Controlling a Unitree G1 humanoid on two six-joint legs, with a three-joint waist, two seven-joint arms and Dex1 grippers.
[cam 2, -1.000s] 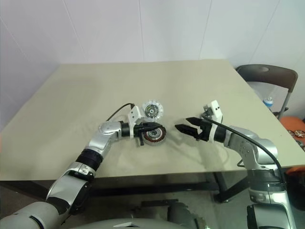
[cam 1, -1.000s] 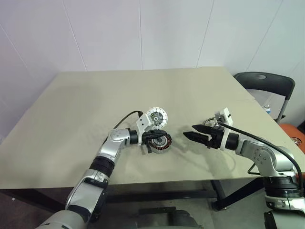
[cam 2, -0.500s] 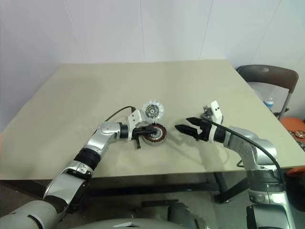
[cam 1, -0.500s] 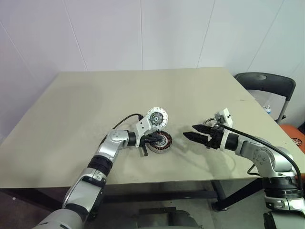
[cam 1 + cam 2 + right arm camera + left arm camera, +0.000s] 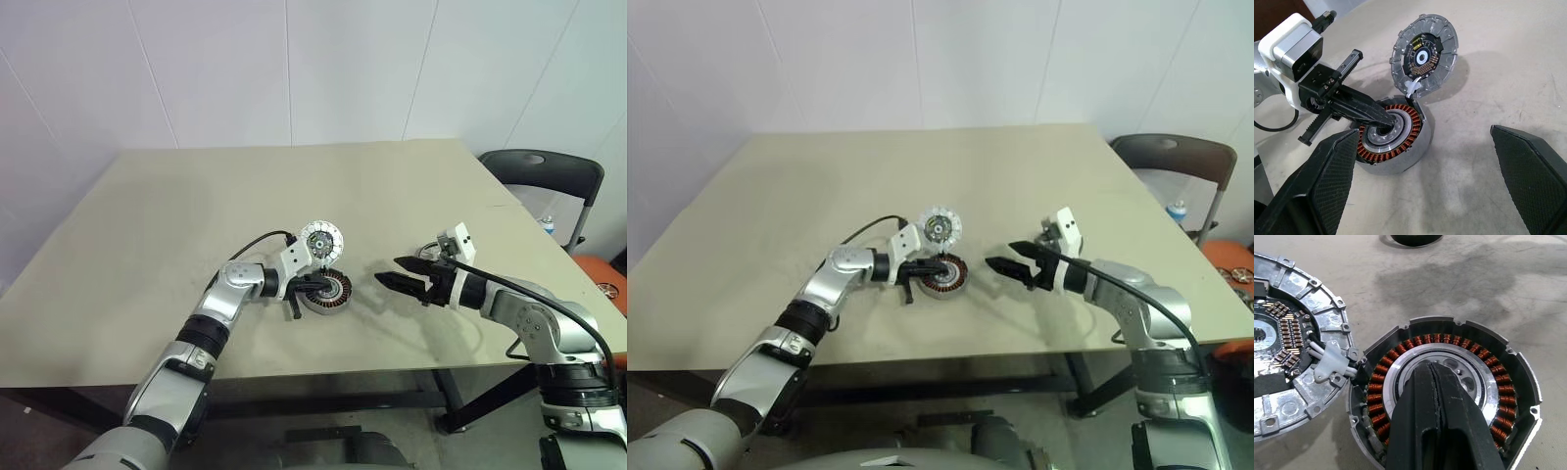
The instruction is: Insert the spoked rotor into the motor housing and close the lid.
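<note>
— Housing (image 5: 326,292): where is it?
— On the counter (image 5: 147,225), near the front edge, between the two arms. Its lid (image 5: 321,241) stands open on the far side, tilted up.
— Left fingers (image 5: 1436,382)?
— Pressed together, holding nothing, tips resting on the housing's silver hub inside the copper windings.
— Right fingers (image 5: 1508,147)?
— Spread wide and empty, just right of the housing, pointing left at it.
</note>
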